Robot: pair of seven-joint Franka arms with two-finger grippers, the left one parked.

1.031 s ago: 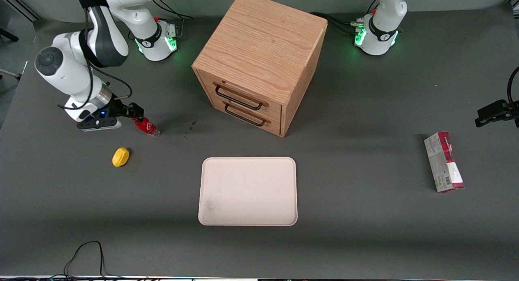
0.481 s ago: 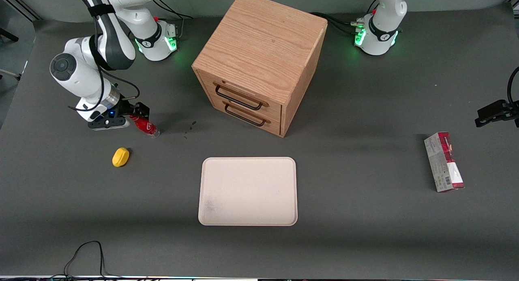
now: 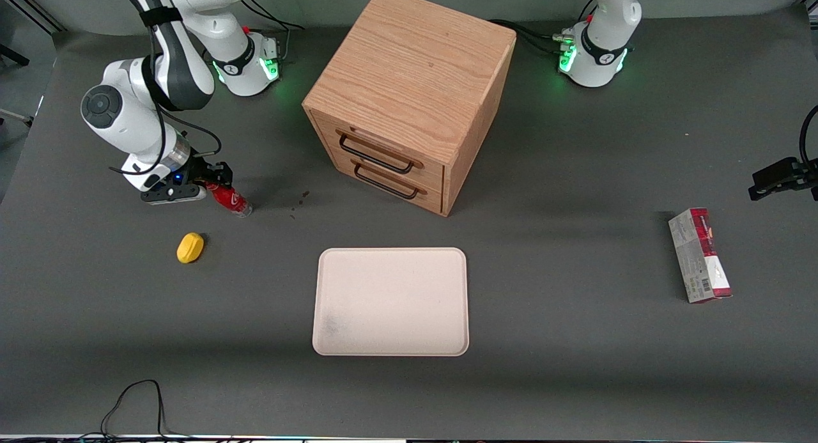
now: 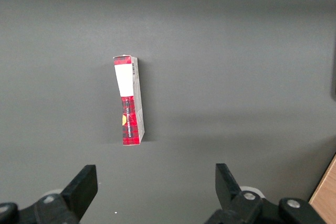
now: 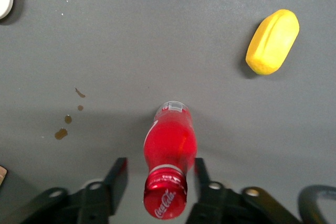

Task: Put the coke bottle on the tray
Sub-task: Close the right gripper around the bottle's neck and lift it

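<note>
coke bottle (image 3: 231, 199) (image 5: 169, 157) upright on table (image 3: 575, 341), toward working arm's end. hand (image 3: 214, 178) (image 5: 160, 174) at bottle neck, fingers (image 5: 118, 174) spread either side, not gripping. yellow lump (image 3: 190, 247) (image 5: 272, 41) near bottle, nearer front camera. tray (image 3: 391, 301) well apart, lying before wooden drawer cabinet (image 3: 409, 98).

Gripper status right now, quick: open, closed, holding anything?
Gripper: open, fingers on either side of the coke bottle, not yet clamped on it.
</note>
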